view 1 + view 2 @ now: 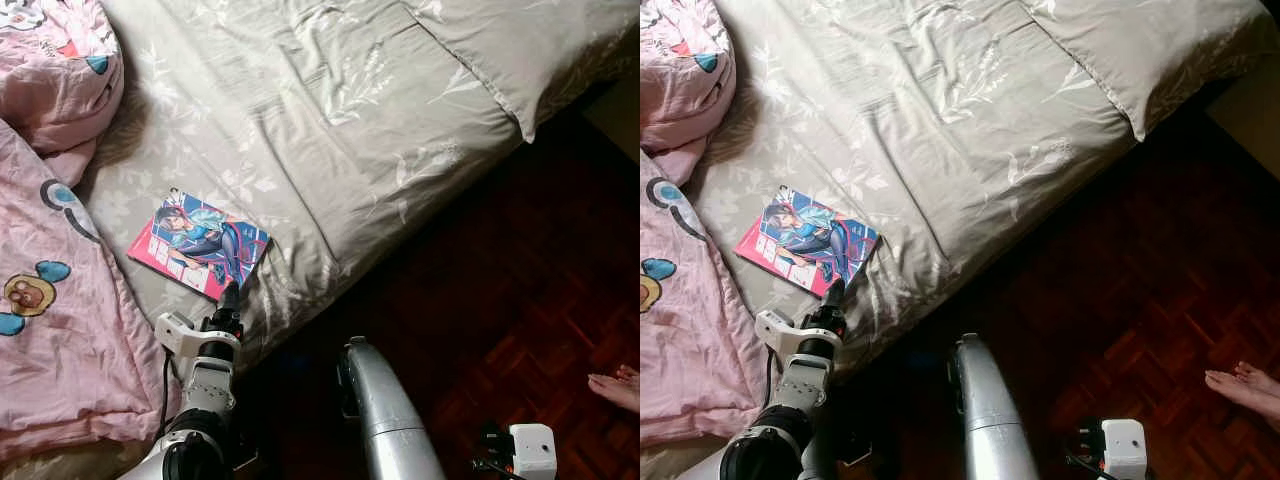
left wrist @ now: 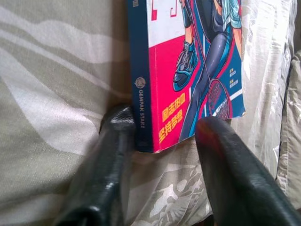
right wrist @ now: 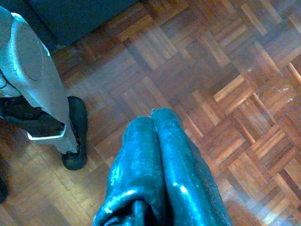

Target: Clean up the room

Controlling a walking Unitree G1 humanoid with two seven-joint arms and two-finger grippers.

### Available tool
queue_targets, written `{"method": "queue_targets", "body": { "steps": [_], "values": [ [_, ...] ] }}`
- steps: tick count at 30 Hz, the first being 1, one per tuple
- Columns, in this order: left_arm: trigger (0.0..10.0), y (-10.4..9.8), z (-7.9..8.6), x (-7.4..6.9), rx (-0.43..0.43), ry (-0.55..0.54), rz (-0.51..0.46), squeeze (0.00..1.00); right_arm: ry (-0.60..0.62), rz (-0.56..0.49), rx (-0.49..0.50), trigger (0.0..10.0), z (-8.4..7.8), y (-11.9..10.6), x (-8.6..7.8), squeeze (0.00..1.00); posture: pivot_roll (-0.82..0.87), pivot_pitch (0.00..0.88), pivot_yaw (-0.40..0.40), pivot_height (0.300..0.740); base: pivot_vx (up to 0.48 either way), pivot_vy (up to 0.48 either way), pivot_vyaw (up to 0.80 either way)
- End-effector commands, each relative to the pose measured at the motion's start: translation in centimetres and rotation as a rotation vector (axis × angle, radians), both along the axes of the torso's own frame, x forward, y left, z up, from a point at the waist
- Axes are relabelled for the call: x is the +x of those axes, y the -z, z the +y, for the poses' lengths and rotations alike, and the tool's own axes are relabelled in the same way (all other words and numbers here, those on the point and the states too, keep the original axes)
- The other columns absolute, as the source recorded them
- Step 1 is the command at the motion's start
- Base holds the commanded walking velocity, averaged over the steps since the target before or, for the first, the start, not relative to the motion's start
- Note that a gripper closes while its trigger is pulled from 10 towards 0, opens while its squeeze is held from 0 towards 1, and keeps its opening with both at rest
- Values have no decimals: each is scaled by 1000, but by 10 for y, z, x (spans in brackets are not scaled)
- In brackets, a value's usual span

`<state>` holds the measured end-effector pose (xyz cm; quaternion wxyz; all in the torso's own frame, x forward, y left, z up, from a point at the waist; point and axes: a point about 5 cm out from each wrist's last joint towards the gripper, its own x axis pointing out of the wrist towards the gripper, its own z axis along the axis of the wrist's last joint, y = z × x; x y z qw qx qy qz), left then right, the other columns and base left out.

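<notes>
Reaching from the bed's near edge, the left gripper [image 2: 162, 136] had its two black fingers spread, one on either side of the near corner of the book [image 1: 199, 243], the spine just beside one finger [image 2: 113, 141] and the cover's corner at the other. Beneath it the bed [image 1: 330, 110] stretched away under a grey leaf-printed sheet, with a pink cartoon quilt [image 1: 50, 340] heaped along the robot's left and a grey pillow [image 1: 520, 50] at the far right corner. Beyond the mattress lay a dark parquet floor [image 1: 520, 330], where a person's bare foot [image 1: 615, 385] showed at the right edge. Hanging over that floor, the right gripper [image 3: 157, 155] had its fingers pressed together. The book lay flat on the sheet, cover up, near the quilt.
</notes>
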<state>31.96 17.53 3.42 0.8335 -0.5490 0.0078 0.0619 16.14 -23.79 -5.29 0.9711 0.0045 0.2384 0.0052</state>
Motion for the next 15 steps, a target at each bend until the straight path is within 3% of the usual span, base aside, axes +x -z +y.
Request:
{"method": "queue_targets", "body": {
  "steps": [1,15],
  "values": [
    [0,22,-31,-14,-63,93,100,0,25,69,5,10000,-4,9,-20,0,-326,553,-202,621,0,0,0],
    [0,21,-26,-13,-68,73,84,0,23,71,10,10000,-2,10,-19,0,-310,537,-192,621,0,0,0]
  ]
}}
